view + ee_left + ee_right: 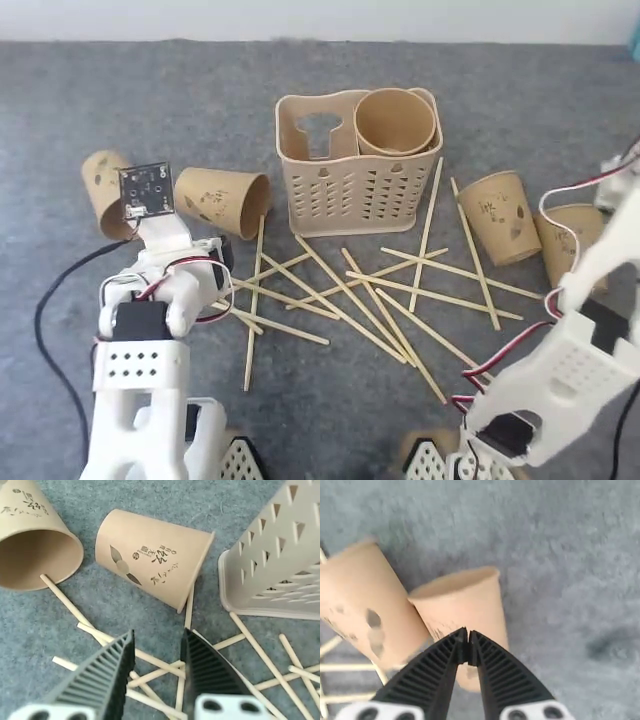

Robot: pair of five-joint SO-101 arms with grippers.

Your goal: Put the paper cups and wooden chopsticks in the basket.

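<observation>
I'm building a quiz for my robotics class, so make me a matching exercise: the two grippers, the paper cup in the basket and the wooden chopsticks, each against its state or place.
1. left black ridged gripper
2. right black ridged gripper
3. upright tan paper cup
4. thin wooden chopsticks

A. scattered on the grey carpet
B. shut, over a tan paper cup lying on its side
C. standing in the beige slotted plastic basket
D. open, above crossed chopsticks

Pairs: 1-D, 2-B, 3-C, 4-A.
</observation>
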